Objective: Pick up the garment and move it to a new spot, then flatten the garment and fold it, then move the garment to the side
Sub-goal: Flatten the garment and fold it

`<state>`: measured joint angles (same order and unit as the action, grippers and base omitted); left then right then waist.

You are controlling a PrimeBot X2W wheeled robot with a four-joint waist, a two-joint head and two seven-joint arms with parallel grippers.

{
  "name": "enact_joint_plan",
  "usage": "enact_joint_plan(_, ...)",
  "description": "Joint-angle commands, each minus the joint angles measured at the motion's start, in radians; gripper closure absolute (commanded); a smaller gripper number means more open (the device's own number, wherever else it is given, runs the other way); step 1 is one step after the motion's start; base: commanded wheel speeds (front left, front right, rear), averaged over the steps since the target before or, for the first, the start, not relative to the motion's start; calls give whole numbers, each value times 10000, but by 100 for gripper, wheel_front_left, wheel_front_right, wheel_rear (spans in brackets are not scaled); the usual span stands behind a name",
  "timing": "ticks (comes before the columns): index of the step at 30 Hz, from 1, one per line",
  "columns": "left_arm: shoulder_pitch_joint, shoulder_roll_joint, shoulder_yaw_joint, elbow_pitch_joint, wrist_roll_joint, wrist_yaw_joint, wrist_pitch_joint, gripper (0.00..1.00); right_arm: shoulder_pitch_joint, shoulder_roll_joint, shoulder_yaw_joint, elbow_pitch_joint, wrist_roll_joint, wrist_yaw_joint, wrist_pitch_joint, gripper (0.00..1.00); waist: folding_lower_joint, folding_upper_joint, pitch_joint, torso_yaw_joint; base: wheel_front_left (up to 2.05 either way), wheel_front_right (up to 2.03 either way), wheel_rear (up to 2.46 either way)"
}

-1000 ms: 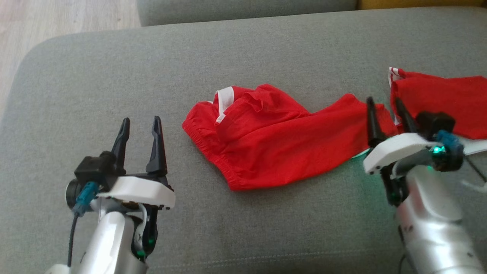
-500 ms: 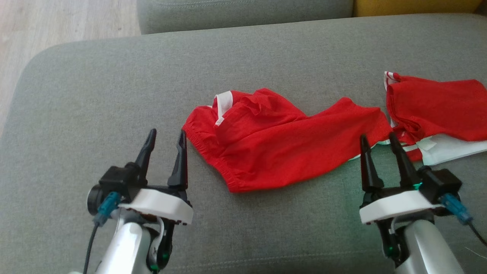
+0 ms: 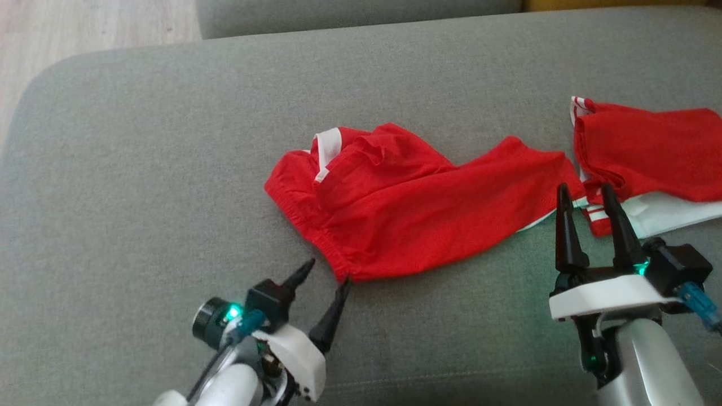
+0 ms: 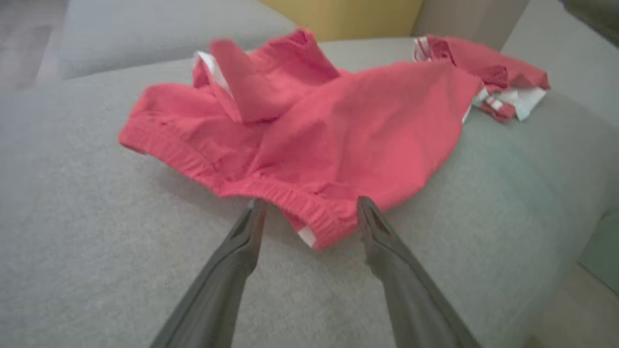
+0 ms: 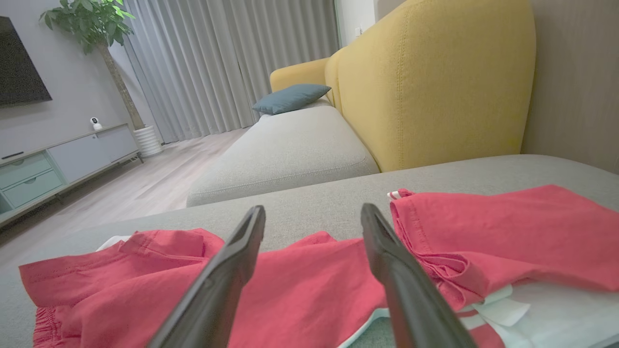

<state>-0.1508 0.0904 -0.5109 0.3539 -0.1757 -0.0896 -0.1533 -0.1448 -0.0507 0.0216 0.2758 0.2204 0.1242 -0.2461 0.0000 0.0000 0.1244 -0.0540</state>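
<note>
The red garment [image 3: 417,208] lies crumpled on the grey cushion, its elastic waistband at the left and white trim showing. Its right end [image 3: 648,152] is bunched, red over white. My left gripper [image 3: 326,275] is open and tilted, its tips right at the waistband's lower corner. In the left wrist view that corner [image 4: 314,227] sits between the open fingers [image 4: 242,251] of the left gripper [image 4: 310,204]. My right gripper [image 3: 584,190] is open and points up at the gap between the two red parts. In the right wrist view, red cloth [image 5: 309,290] lies under the open right gripper [image 5: 313,211].
The grey cushion [image 3: 141,169] has wide bare room on its left half and along the front. Wood floor [image 3: 84,22] lies beyond its rounded left corner. Another grey cushion [image 3: 338,14] sits behind, and a yellow sofa back [image 5: 435,72] rises past the far edge.
My left gripper has swung right and down, turning its tips onto the waistband's lower corner. The right gripper has drawn back from the cloth and stands open in front of it.
</note>
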Motion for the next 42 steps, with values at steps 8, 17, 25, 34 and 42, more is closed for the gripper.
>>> enact_joint_plan(8, -788, 691, -640, 281, 698, -221, 408, 0, -423, 4, 207, -323, 165, 65, 8, 0, 0, 0, 202, -217, 0, 0, 0)
enact_joint_plan(17, -1341, 699, -1019, 894, 1096, -140, 28, 0, -620, 4, 231, -279, 247, 65, -23, 0, 0, 0, 399, -592, 0, 0, 0)
enact_joint_plan(25, -1739, 455, -1178, 1466, 1026, -146, -263, 0, -701, 5, 158, -209, 265, 65, -50, 0, 0, 0, 561, -812, 0, 0, 0)
enact_joint_plan(34, -1782, 265, -910, 1264, 144, -244, -583, 100, -696, 5, -1, 59, 161, 65, -49, 0, 0, 0, 439, -767, 0, 0, 0)
enact_joint_plan(42, -1713, 434, -265, 391, -828, -260, -460, 100, -640, 5, 52, 490, 87, 65, 552, 0, 0, 0, 124, -505, 0, 0, 0)
